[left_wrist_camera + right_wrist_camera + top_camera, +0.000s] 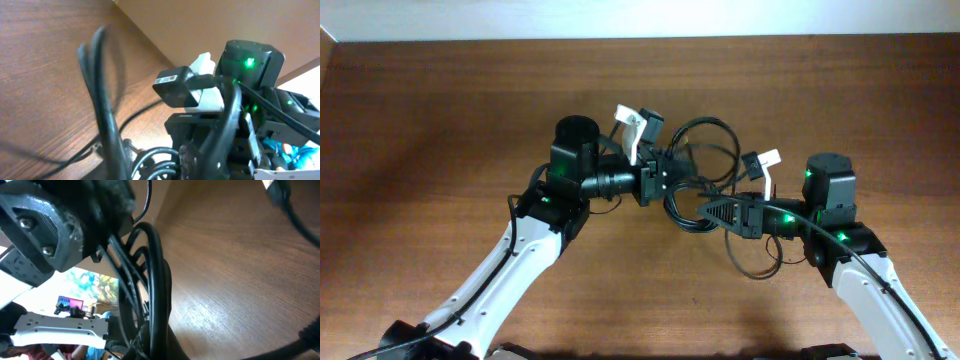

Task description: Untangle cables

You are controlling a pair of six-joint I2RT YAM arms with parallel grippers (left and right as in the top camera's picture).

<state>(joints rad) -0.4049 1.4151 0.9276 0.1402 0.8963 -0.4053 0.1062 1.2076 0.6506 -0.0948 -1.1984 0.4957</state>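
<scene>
Desk (440, 120): brown wood, pale wall along the far edge. Both arms reach in from the near side and meet at the middle.

Cables (672, 207): thin black cords in one tangled bunch, sitting between the two arms at desk centre. One wide loop arcs toward the far side, above the meeting point. Another slack loop trails toward the near side, under the right arm's wrist. A thicker U-shaped bend of several strands sits right at the tip of the right tool.

Right tool (705, 210): points left toward the other arm, closed. Right wrist view shows a bundle of strands running down close past the lens and in at the tool's fingers, so it grips the cables. Strands are slack and lifted off the wood there.

Left tool (665, 182): points right, tip in among the strands, just beside the right tool. Left wrist view is filled by blurred cords hanging across the lens. Its fingers are not clear, so I cannot tell whether it is open or closed.

Also in left wrist view: the right arm's dark body with a green light (247, 62) and a small black box with a label (172, 87) against a white bracket (205, 65).
</scene>
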